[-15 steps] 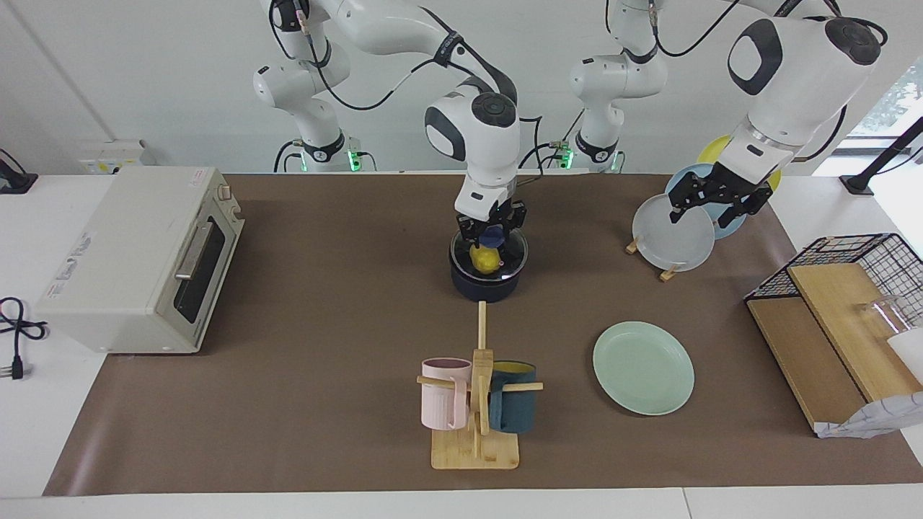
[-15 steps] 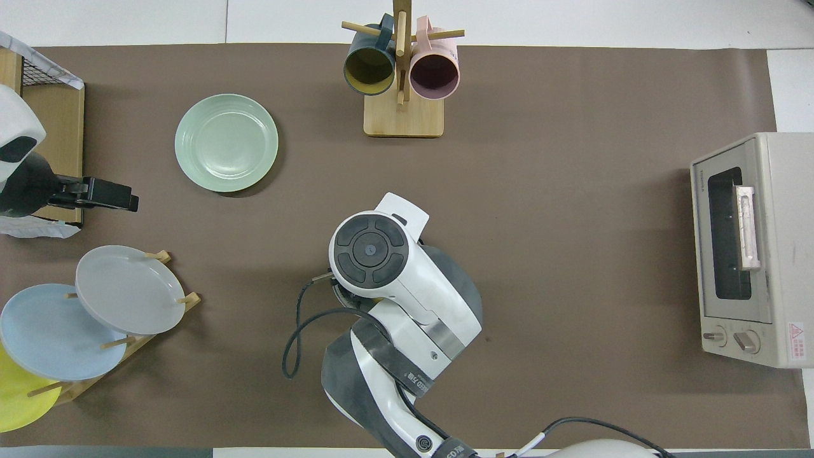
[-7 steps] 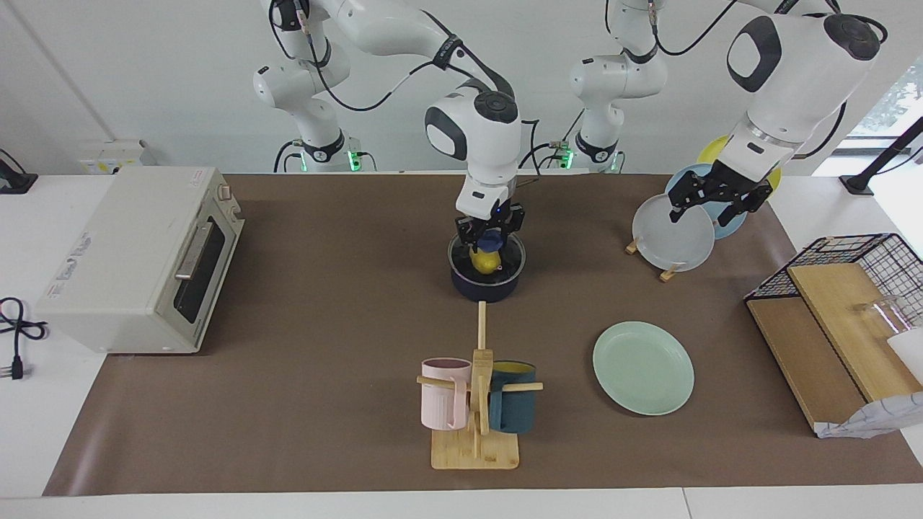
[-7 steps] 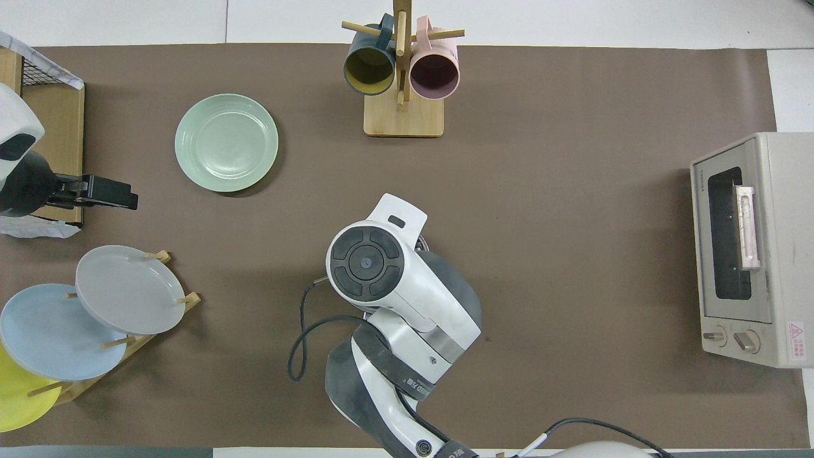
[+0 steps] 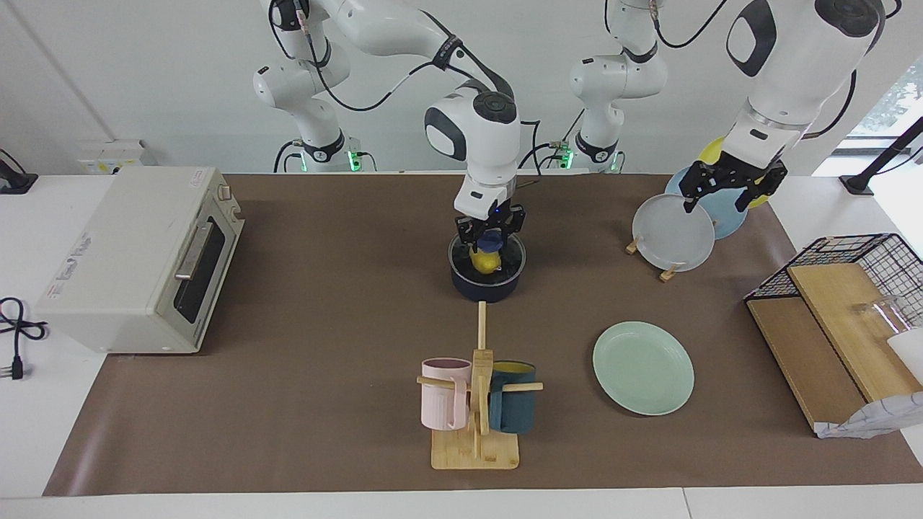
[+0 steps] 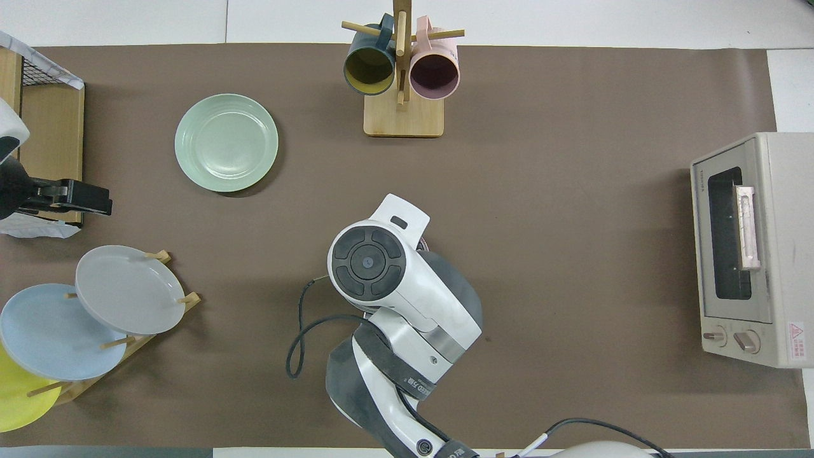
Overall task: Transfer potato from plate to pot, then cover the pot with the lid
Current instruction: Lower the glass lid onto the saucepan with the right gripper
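Clear glass lid (image 5: 487,256) rests on the navy pot (image 5: 484,285), its blue knob clenched by the right gripper (image 5: 489,235) directly above. Yellow potato (image 5: 484,261) sits inside, while the left gripper (image 5: 730,189) hangs spread over upright plates (image 5: 674,232).

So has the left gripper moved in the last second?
Yes. In the facing view the left gripper has risen: it hung in front of the grey plate on the rack, and is now above that plate's top edge, over the blue plate.
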Controlling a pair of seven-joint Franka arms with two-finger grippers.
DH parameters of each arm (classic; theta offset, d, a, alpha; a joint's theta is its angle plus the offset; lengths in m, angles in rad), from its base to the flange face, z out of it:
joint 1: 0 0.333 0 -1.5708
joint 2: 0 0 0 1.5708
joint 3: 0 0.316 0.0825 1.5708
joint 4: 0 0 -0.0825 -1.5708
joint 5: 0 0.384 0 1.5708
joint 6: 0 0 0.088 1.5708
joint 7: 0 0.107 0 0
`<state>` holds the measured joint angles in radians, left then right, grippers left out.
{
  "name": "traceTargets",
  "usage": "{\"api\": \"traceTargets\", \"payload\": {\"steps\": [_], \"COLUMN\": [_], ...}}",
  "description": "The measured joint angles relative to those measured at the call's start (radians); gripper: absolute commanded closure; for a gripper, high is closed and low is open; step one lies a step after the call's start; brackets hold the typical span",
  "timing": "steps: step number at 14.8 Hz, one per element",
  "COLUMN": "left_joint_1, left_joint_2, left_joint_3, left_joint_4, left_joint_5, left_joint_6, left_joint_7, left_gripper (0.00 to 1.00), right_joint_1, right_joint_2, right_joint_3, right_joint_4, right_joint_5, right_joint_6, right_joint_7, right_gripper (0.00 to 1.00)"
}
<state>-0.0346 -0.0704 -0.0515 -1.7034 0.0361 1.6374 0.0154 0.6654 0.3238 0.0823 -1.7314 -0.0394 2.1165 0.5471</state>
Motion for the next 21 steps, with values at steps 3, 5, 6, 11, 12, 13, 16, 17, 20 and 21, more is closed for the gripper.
{"api": "traceTargets", "payload": {"steps": [3,5,6,11,12,13,16,17,20,21], "left_joint_1": [-0.01,-0.014,-0.014,-0.012,-0.009,-0.008,-0.011,-0.013,-0.029,-0.044], "left_joint_2": [-0.009,-0.011,-0.011,-0.012,-0.013,-0.014,-0.015,-0.015,-0.013,-0.008], "left_joint_3": [-0.003,-0.004,-0.004,-0.002,0.0,0.003,0.004,0.003,0.012,0.026], "left_joint_4": [0.026,0.024,0.023,0.023,0.023,0.023,0.023,0.023,0.024,0.024], "left_joint_5": [0.005,0.005,0.005,0.006,0.006,0.006,0.006,0.006,0.006,0.004], "left_joint_6": [-0.036,-0.039,-0.039,-0.04,-0.04,-0.04,-0.037,-0.036,-0.035,-0.035], "left_joint_7": [-0.016,-0.027,-0.029,-0.03,-0.031,-0.031,-0.031,-0.031,-0.032,-0.033], "left_gripper": [0.0,0.0,0.0,0.0,0.0,0.0,0.0,0.0,0.0,0.0], "right_joint_1": [0.0,0.0,-0.001,-0.005,-0.005,-0.006,-0.007,-0.007,-0.008,-0.008], "right_joint_2": [0.0,0.0,-0.001,-0.009,-0.01,-0.011,-0.011,-0.01,-0.01,-0.01], "right_joint_3": [0.0,0.0,0.0,-0.001,-0.001,-0.001,-0.007,-0.01,-0.012,-0.012], "right_joint_4": [0.0,-0.001,-0.002,-0.016,-0.017,-0.018,-0.032,-0.04,-0.047,-0.047], "right_joint_5": [0.001,0.001,0.003,0.014,0.015,0.015,0.014,0.014,0.014,0.014], "right_joint_6": [0.0,0.0,0.001,0.012,0.012,0.013,0.014,0.014,0.014,0.014], "right_joint_7": [0.0,0.001,0.001,0.001,0.001,0.001,0.001,0.001,0.001,0.001], "right_gripper": [1.0,1.0,1.0,0.78,0.46,0.18,0.0,0.0,0.0,0.0]}}
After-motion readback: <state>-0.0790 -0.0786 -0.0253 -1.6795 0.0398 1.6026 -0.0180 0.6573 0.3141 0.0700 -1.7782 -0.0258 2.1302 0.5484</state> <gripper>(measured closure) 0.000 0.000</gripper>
